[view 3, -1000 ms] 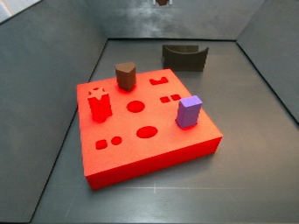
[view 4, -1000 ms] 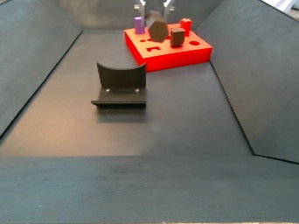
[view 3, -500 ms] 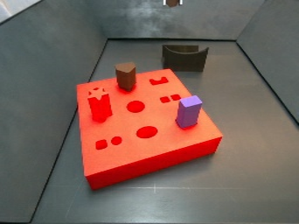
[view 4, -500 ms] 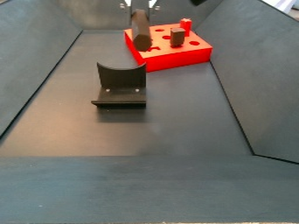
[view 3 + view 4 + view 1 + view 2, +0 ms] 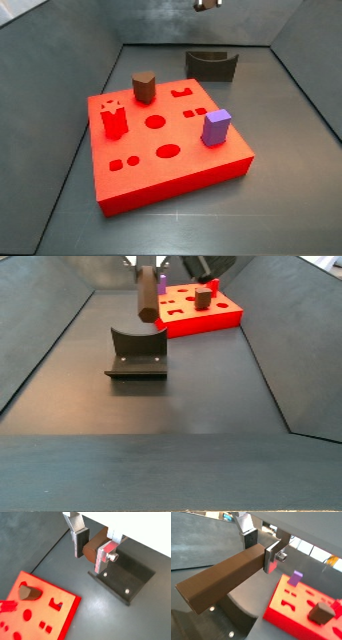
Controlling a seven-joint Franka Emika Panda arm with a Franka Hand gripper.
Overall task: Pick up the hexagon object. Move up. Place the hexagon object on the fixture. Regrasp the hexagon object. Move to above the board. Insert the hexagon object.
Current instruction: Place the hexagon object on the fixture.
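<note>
The hexagon object point(image 5: 144, 294), a slender brown peg, hangs tilted in the air, above and just beyond the fixture point(image 5: 136, 353), nearer it than the red board point(image 5: 201, 314). My gripper point(image 5: 150, 266) is shut on its upper end. In both wrist views the peg point(image 5: 92, 546) point(image 5: 221, 579) sits between the silver fingers point(image 5: 79, 538) point(image 5: 274, 556) of the gripper point(image 5: 89, 554) point(image 5: 261, 554), with the fixture point(image 5: 127, 577) below. In a side view only a bit of the peg shows at the top edge, over the fixture point(image 5: 211, 64); the rest is out of frame there.
On the board point(image 5: 167, 170) stand a stubby dark brown block point(image 5: 144, 86), a red peg point(image 5: 115, 120) and a purple block point(image 5: 217, 127). Sloping grey walls close in the floor on all sides.
The gripper has carried the peg away from over the board and toward the fixture; in a side view the visible bit of the peg has drifted right along the top edge.
</note>
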